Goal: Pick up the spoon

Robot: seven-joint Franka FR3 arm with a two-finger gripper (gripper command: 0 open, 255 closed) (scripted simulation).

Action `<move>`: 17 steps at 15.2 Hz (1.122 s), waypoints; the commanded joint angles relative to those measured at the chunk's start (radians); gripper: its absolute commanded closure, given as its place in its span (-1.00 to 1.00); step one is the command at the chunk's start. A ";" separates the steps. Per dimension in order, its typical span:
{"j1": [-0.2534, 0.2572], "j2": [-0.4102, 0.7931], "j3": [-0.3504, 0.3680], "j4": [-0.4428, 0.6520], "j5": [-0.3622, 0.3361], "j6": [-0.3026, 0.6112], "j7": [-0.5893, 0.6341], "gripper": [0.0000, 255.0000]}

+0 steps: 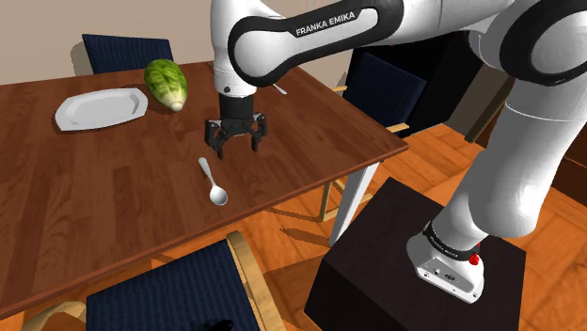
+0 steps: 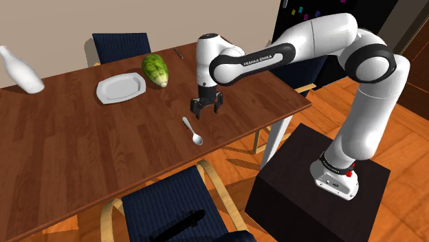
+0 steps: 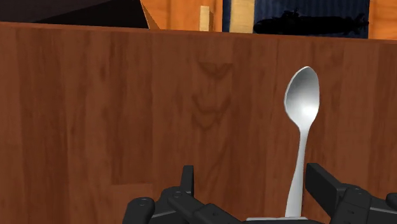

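A silver spoon lies flat on the brown wooden table, its bowl toward the near edge. My black gripper hangs open just above the table, beyond the spoon's handle end and slightly toward the shoulder view's right. From the second exterior view the spoon sits just below the gripper. In the wrist view the spoon runs away from the gripper. Its handle lies below the fingers and to one side, touching neither.
A white plate and a green leafy vegetable sit further back on the table. A white bottle stands at the far corner. Navy chairs stand around the table. The black stand is beside the table edge.
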 commanded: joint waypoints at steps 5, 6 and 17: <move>0.073 0.240 0.008 0.283 -0.036 -0.032 0.101 -1.00; 0.077 0.252 0.008 0.298 -0.038 -0.035 0.105 -1.00; 0.078 0.277 0.003 0.234 -0.042 0.053 0.095 1.00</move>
